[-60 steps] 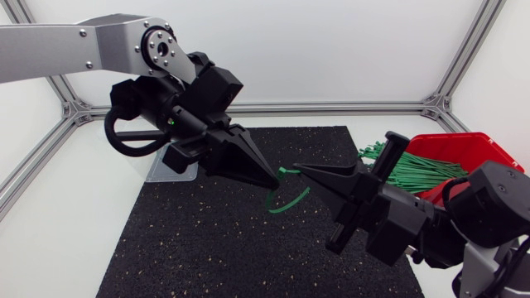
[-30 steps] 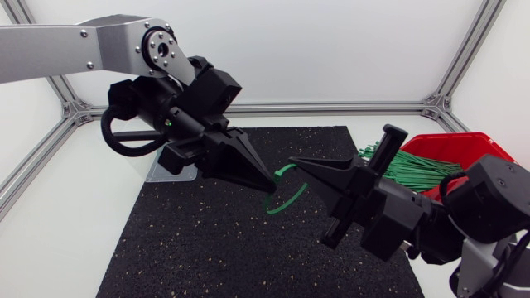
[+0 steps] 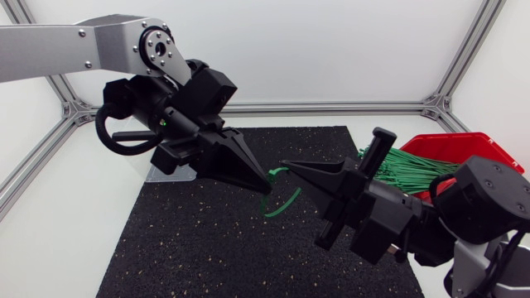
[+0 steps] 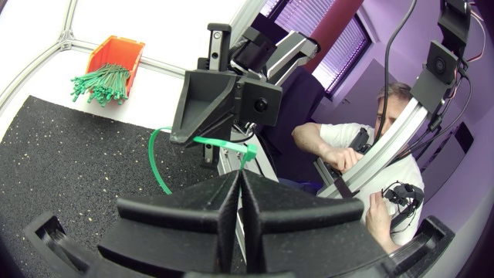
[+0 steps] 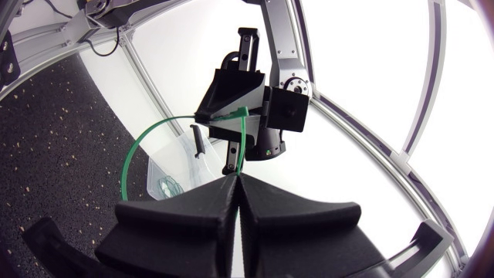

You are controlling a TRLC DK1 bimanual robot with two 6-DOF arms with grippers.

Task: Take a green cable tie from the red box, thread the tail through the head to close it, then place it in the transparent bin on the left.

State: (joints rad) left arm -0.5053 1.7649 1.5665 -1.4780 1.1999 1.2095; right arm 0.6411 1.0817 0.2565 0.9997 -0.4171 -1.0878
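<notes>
1. The head view looks down from above on the black mat (image 3: pixel 182 248), from farther off.
2. The left wrist view sits close behind the left gripper (image 4: pixel 238 174) and faces the right gripper (image 4: pixel 177 140) ahead of it.
3. The right wrist view looks the opposite way.
4. All three views share the green cable tie (image 4: pixel 220 144) between both gripper tips.

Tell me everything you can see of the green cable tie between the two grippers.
The green cable tie is a thin, flexible-looking plastic strip, bent into an arc above the black mat. The left gripper pinches one end, the right gripper the other. It touches nothing else; whether it is threaded I cannot tell.
</notes>
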